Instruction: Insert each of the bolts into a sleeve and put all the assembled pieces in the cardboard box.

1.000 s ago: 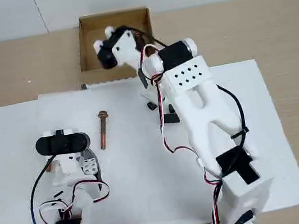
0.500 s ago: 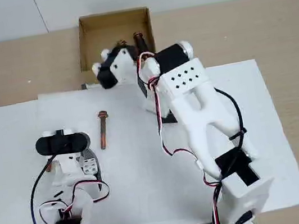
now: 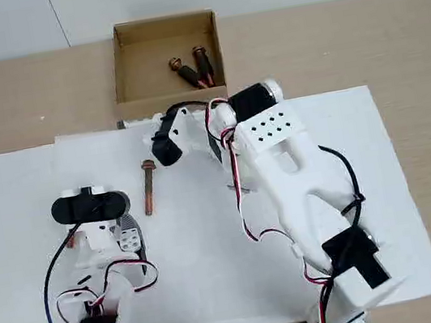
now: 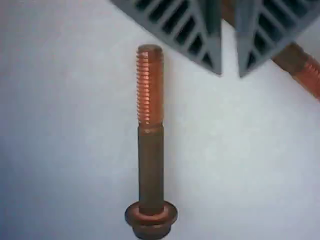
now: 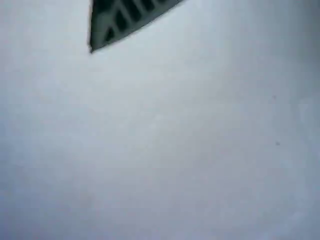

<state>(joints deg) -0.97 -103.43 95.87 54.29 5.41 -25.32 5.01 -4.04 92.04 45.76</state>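
Box: the cardboard box is seen at the upper middle of the high view, with two assembled pieces lying side by side in its right half.
Loose bolt: one bolt lies on the white paper, left of centre. Its head is pointed toward the box and no sleeve is on it.
Right gripper: the right gripper is held over the paper just below the box and near the bolt's head, touching neither. One finger is caught above bare paper, and how wide it stands cannot be told.
Left gripper: the left gripper is parked at the lower left, jaws drawn to a narrow slit near the bolt's threaded end. Another threaded piece runs behind them, and whether it is gripped cannot be told.
Step in hand: two pieces are boxed, so the loose bolt is judged to be next.
Next move: the bolt would have to be grasped by its shank, lined up with a sleeve, pushed home, then carried to the box.
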